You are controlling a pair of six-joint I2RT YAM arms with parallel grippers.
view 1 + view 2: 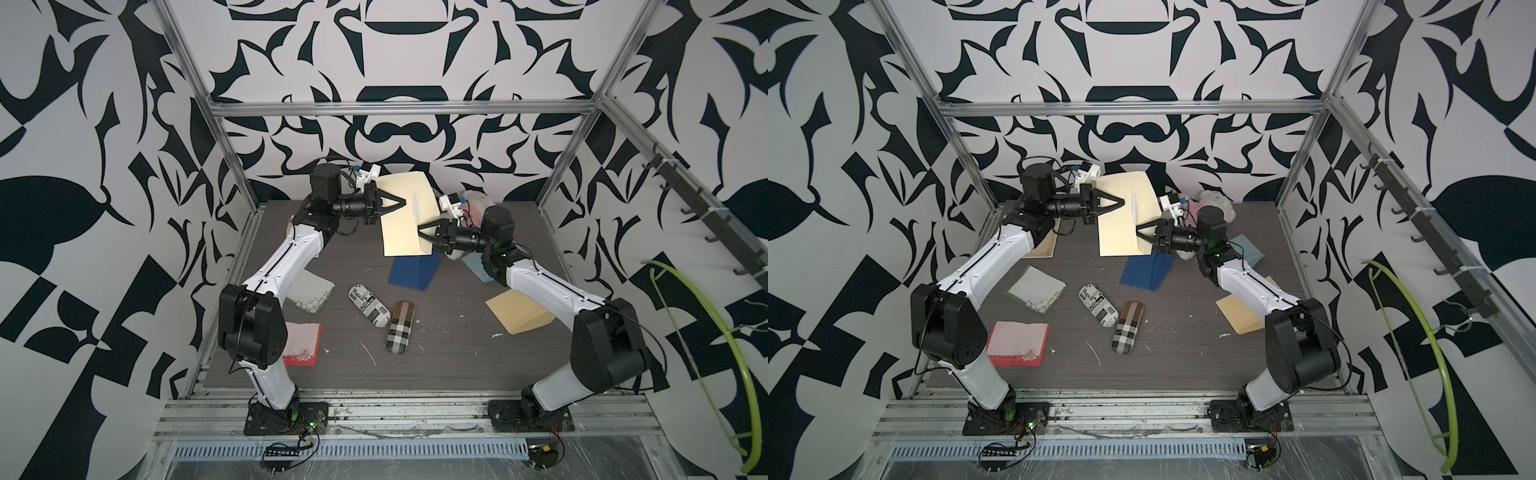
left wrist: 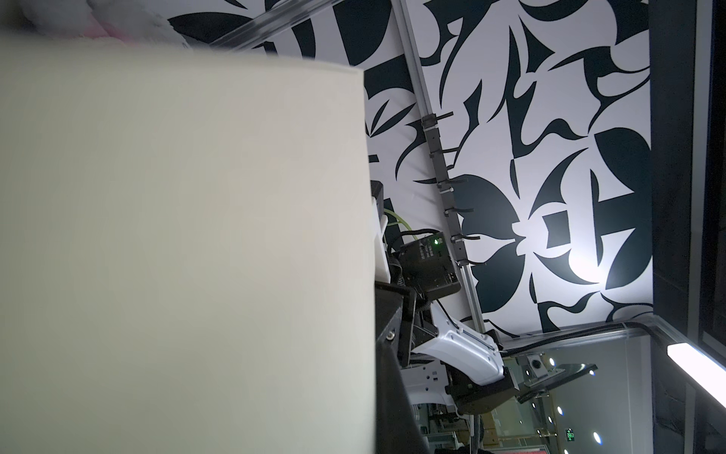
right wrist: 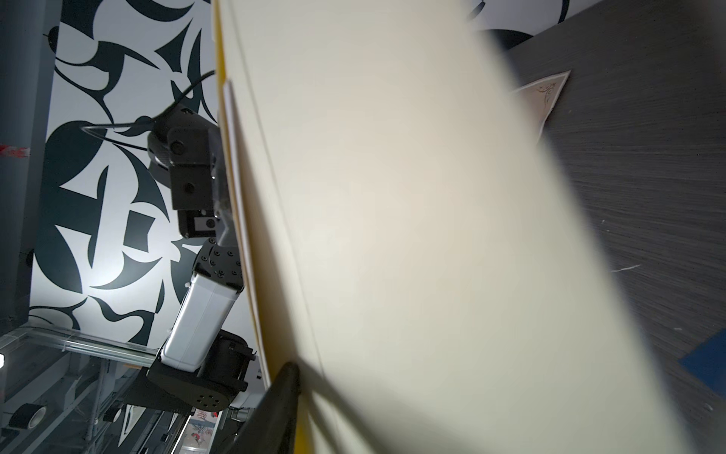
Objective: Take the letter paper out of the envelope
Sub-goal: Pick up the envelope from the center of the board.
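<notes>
Envelope (image 1: 399, 232) aloft, long axis near-to-far

**Cream Envelope Amid Black-and-White Swirls**

The envelope (image 1: 401, 220) is pale cream; the letter paper (image 1: 414, 208) edge showing at it is white; the counter (image 1: 436, 365) is dark grey with a fine wood grain; the walls (image 1: 395, 62) carry bold black swirls on white; the navy envelope (image 1: 413, 272) is deep blue; the tan envelope (image 1: 515, 316) is sandy yellow; the card (image 1: 305, 347) is red, frosted white; one glasses case (image 1: 369, 309) is black-and-white newsprint; the tartan case (image 1: 401, 328) is brown, black and cream plaid; the left arm (image 1: 286, 257) is white with black joints.
</notes>
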